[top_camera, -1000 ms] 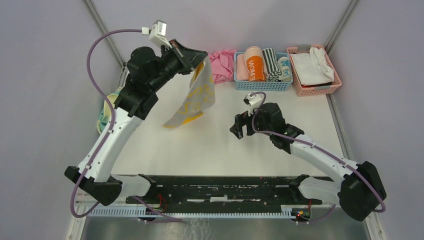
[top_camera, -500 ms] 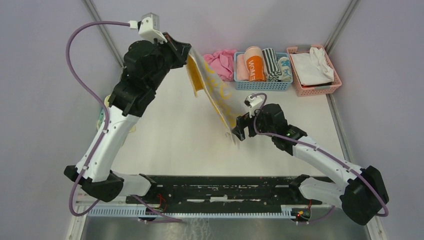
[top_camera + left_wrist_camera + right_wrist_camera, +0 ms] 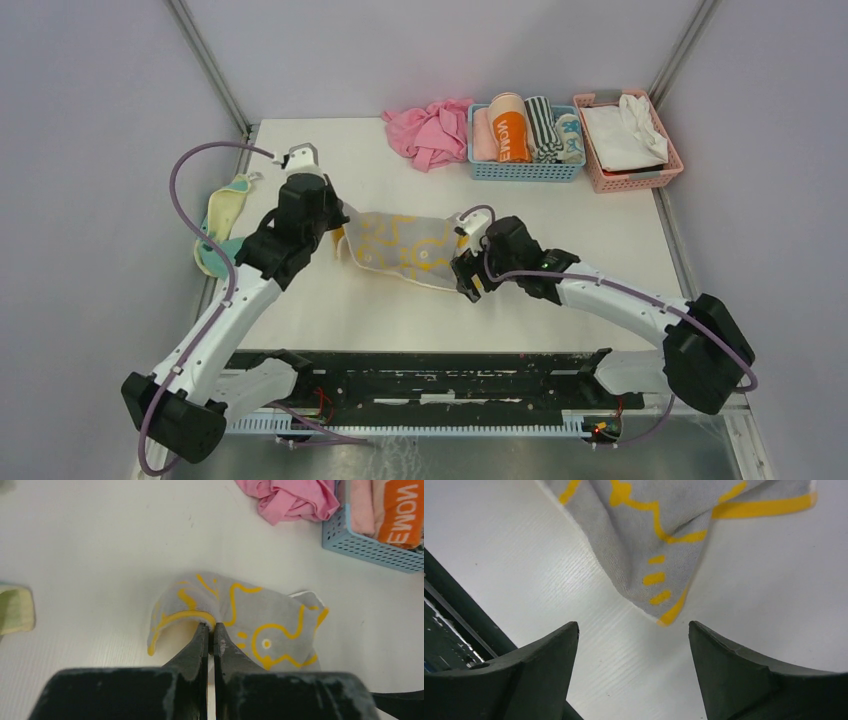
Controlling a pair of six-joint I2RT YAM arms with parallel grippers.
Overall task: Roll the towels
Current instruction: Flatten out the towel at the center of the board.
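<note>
Grey towel [image 3: 400,243] with yellow marks lay spread on the table [image 3: 600,230] between the 2 grippers. The left gripper [image 3: 210,628] was pinched tight on a raised fold at its left edge; the right gripper [image 3: 633,626] stood wide apart just short of its right corner. The pale yellow towel [image 3: 225,205] lay at the table's left edge.

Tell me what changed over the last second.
The left gripper, shut on the grey towel, swung down from high at the back and laid it on the table. The right gripper edged down and stands open at the towel's right corner, not gripping it. The pink cloth, blue basket and pink basket stayed put.
</note>
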